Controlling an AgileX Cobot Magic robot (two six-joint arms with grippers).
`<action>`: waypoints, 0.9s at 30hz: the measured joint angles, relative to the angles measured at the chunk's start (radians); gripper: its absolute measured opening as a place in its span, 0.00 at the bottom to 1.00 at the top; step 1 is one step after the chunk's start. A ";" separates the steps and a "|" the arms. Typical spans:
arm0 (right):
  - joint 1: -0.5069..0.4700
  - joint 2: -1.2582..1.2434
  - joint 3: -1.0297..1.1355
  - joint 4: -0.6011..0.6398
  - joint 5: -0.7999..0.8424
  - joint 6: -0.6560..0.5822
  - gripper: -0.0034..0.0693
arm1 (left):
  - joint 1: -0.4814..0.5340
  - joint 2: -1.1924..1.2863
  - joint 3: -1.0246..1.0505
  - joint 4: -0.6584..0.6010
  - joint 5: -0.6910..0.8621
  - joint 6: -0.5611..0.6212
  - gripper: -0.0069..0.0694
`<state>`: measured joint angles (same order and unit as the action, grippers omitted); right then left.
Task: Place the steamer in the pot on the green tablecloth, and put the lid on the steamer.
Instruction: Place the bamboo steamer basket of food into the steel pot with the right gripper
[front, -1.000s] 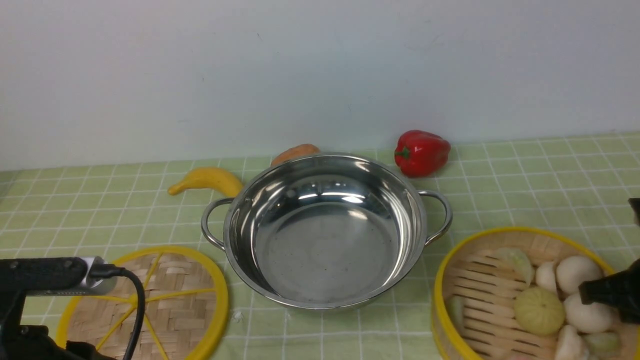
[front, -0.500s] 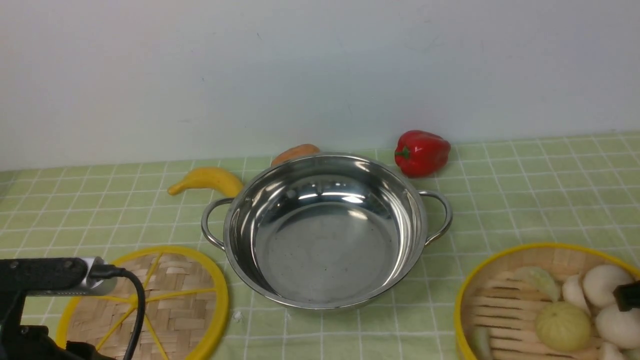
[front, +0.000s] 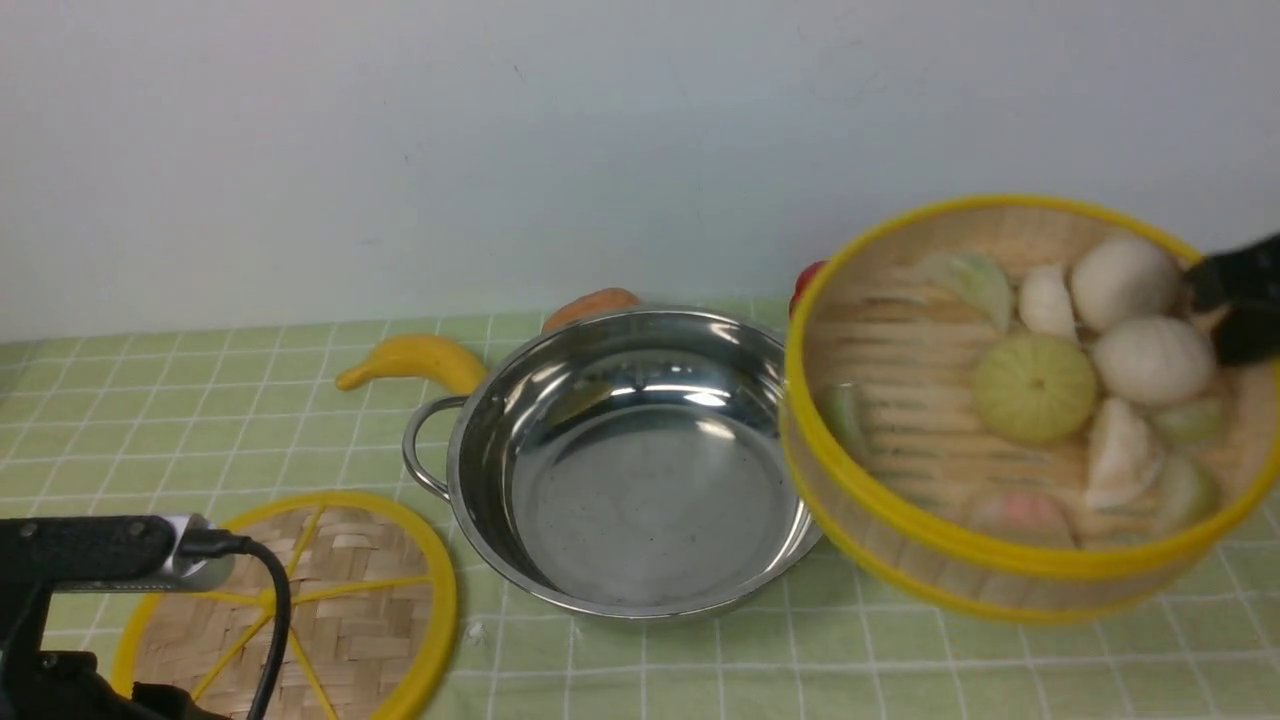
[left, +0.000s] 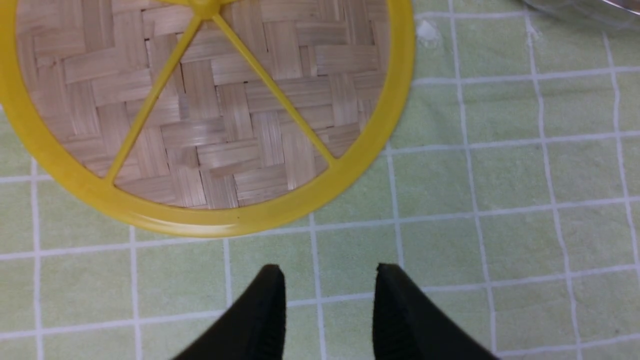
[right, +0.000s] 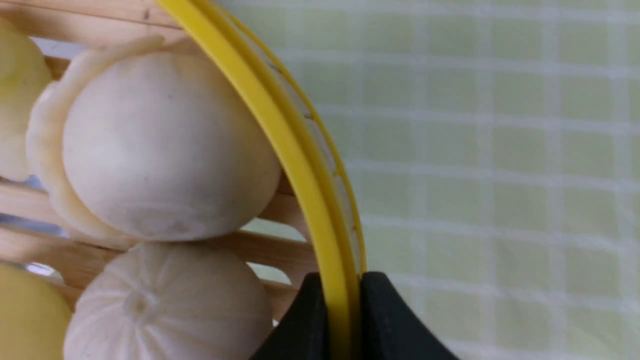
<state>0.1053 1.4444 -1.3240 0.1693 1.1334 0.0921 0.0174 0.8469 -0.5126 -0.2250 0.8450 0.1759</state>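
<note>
A green tablecloth (front: 200, 420) covers the table below a plain pale wall (front: 400, 150). The right fingers (right: 390, 320) pinch the yellow rim of the steamer (front: 1000, 560), held off the cloth beside the pot (front: 640, 500), open top tipped toward the robot, buns (front: 1035, 388) inside. The left fingers (left: 260, 315) are spread, with the lid (left: 210, 135) flat on the cloth just beyond their tips.

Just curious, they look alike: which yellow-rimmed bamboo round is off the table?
The steamer, the walled basket of buns, pinched at its rim by the right pincer; the flat lid lies on the tablecloth.
</note>
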 joint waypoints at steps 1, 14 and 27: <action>0.003 0.040 -0.042 0.045 0.000 -0.020 0.16 | 0.000 0.000 0.000 0.000 0.001 0.000 0.41; 0.255 0.528 -0.504 0.031 0.060 0.028 0.16 | 0.000 0.000 0.000 0.000 0.012 0.000 0.41; 0.335 0.786 -0.727 -0.017 0.109 0.068 0.16 | 0.000 0.000 0.000 0.000 0.014 0.000 0.41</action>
<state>0.4399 2.2309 -2.0507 0.1524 1.2422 0.1599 0.0174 0.8469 -0.5126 -0.2250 0.8585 0.1759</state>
